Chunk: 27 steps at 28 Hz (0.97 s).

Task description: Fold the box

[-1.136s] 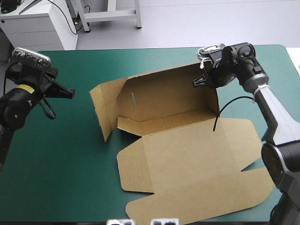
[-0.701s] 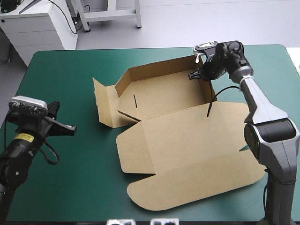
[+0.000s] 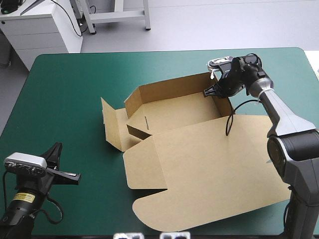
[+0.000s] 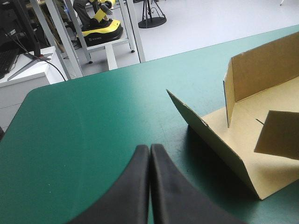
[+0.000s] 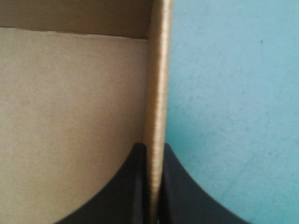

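The brown box [image 3: 199,159] lies mid-table, its broad lid flat toward the front edge. Its back wall stands upright and its left end flap [image 3: 113,127] splays outward. My right gripper [image 3: 212,92] is at the far right corner, shut on the top edge of the right end wall. In the right wrist view its black fingers [image 5: 135,186] pinch the board's edge [image 5: 158,93], the gripper [image 5: 153,148] all but closed. My left gripper [image 3: 76,176] hangs near the front left corner, shut and holding nothing, well apart from the box. Its joined fingers [image 4: 149,149] point toward the table's far edge, left of the splayed flap [image 4: 219,144].
A wide stretch of teal-green cover [image 3: 65,89] separates the left gripper from the box. A white cabinet [image 3: 40,25] and a metal table frame [image 3: 119,15] stand beyond the far edge. The lid's front flap reaches close to the table's front edge.
My left arm has drawn back from the far left of the table to the front left corner. The back wall now stands more upright, with the right gripper still on the right wall.
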Available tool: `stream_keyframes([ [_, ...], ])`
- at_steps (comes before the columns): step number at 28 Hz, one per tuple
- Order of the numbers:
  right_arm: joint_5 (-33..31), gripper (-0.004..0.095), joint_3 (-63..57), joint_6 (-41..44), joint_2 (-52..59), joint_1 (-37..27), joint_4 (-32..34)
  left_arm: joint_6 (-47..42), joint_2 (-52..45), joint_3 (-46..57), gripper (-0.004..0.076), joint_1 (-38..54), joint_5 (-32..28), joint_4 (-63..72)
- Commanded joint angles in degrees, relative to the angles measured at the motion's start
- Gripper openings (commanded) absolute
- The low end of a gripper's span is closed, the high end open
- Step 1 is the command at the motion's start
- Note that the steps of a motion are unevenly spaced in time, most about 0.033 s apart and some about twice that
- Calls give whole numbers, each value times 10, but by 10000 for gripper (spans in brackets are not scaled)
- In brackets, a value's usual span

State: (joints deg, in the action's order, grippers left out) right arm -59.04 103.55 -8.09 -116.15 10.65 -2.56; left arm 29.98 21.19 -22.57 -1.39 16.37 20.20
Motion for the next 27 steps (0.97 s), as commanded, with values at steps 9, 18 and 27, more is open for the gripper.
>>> stream_keyframes([
  [9,-126,405,84,-31,17,-2,16,0,2,-13,-8,-1,-38,11],
  [18,-126,413,134,-30,48,-2,21,0,2,-13,-8,-1,-43,11],
  [27,-126,414,135,-30,77,-2,48,-1,2,-13,-8,-1,-43,11],
])
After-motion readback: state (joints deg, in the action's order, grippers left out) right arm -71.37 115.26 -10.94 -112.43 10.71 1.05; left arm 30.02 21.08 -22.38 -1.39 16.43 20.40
